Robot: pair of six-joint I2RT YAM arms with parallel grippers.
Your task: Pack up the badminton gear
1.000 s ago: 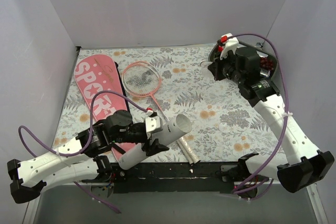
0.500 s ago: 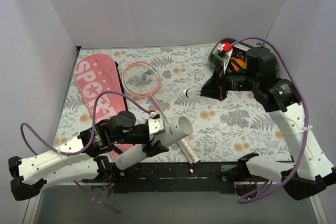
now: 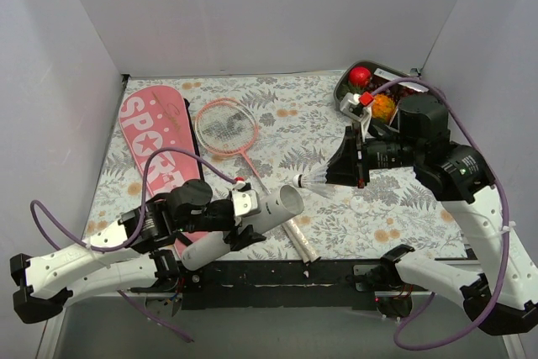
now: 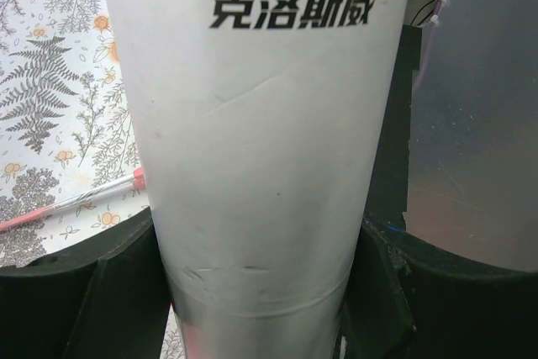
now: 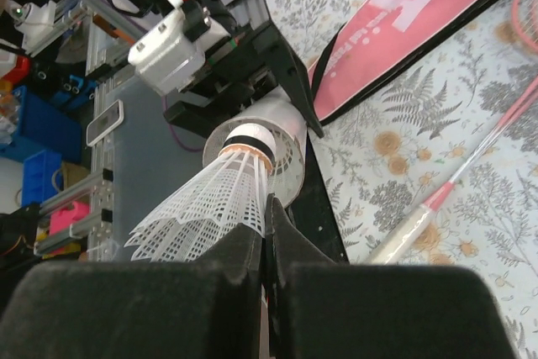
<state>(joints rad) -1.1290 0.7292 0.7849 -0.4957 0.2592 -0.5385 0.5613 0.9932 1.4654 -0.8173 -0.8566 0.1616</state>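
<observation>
Left gripper (image 3: 242, 223) is clamped around the long white tube (image 3: 277, 208), fingers pressed to both sides. The left wrist view shows black printed characters on the tube wall. The tube lies at a slant at the near left, its open end raised and pointing right.

Right gripper (image 3: 334, 176) is pinched narrow on the skirt of the white shuttlecock (image 3: 313, 182), held off the table near the centre. The cork points left and sits just beside the tube mouth. From the right wrist view, cork and opening line up; whether they touch, cannot tell.

Pink racket (image 3: 225, 126) lies flat on the floral cloth (image 3: 378, 199), head far, handle near, beside the tube.

Pink bag (image 3: 151, 136) lies flat along the left side, its near end under the left arm.

Grey tray (image 3: 345, 90) with fruit (image 3: 360, 76) sits in the far right corner.
</observation>
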